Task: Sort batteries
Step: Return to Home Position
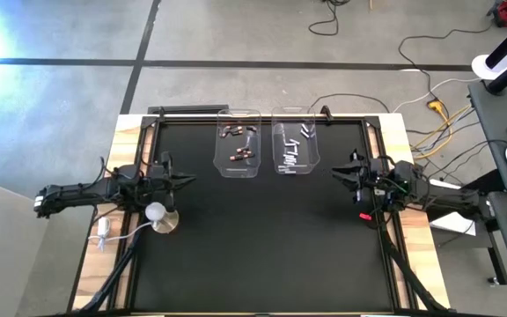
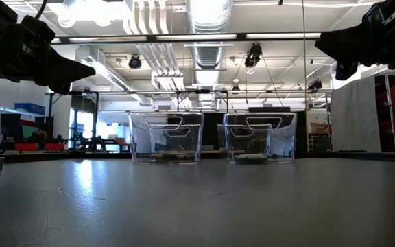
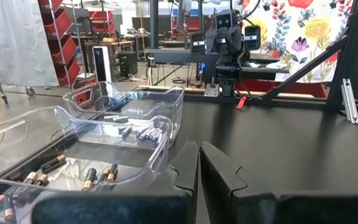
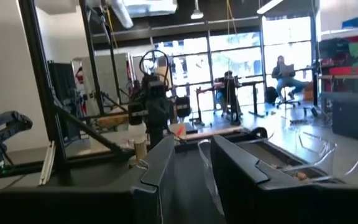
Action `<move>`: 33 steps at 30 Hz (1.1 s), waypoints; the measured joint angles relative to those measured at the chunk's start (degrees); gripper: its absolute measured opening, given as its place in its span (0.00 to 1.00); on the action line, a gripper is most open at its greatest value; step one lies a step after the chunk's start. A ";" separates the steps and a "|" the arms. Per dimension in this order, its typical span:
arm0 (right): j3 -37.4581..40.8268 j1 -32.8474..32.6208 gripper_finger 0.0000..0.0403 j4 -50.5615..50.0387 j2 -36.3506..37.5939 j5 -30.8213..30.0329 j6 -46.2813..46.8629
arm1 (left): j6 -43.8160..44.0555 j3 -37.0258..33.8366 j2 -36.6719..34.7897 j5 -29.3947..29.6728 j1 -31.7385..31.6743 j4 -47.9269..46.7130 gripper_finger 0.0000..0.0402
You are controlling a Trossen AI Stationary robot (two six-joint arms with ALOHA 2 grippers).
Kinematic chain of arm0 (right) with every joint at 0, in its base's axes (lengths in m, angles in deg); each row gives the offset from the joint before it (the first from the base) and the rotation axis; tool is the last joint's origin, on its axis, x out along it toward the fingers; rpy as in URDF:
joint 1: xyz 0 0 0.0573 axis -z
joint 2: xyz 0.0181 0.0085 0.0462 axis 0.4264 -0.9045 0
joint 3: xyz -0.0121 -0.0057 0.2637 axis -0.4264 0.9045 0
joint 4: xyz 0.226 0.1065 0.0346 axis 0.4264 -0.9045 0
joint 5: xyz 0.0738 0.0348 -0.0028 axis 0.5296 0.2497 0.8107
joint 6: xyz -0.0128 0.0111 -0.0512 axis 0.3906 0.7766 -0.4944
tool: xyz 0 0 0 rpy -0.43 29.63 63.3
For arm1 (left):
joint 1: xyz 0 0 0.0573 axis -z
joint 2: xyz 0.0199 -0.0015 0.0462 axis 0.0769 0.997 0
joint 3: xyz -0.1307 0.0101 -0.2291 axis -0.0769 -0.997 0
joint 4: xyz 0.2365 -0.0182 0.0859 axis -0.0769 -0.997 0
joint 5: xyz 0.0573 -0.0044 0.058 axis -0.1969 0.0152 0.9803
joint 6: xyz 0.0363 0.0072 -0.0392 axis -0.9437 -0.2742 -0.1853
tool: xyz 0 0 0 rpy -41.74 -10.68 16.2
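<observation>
Two clear bins stand side by side on the black table near its far edge. The left bin (image 1: 238, 141) holds dark, copper-tinted batteries (image 1: 240, 145) on its floor, and they show close in the left wrist view (image 3: 98, 176). The right bin (image 1: 295, 145) holds silvery batteries (image 1: 290, 151). My left gripper (image 1: 190, 180) hovers level at the table's left, short of the bins, shut and empty (image 3: 199, 163). Over at the table's right, my right gripper (image 1: 334, 171) hovers with a small gap between its fingers (image 4: 191, 162) and nothing in it.
A white round-based knob (image 1: 158, 216) with a cable sits beside my left arm. A small red object (image 1: 365, 215) lies by my right arm. Wide black table surface (image 1: 262, 246) stretches in front of the bins. People sit in the room beyond (image 4: 284, 71).
</observation>
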 joint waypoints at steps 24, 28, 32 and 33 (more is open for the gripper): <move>0.00 -1.19 0.17 -0.25 -0.77 -0.07 -0.02 | 0.00 0.00 0.62 -0.09 0.00 -0.17 0.00; 0.00 -1.27 0.19 -0.27 -0.97 -0.09 -0.02 | 0.00 0.00 0.75 -0.11 0.00 -0.17 0.00; 0.00 -1.27 0.21 -0.27 -0.97 -0.09 0.00 | 0.00 0.00 0.74 -0.11 0.00 -0.15 0.00; 0.00 -1.27 0.22 -0.27 -0.97 -0.09 -0.02 | 0.00 0.00 0.76 -0.11 0.00 -0.15 0.00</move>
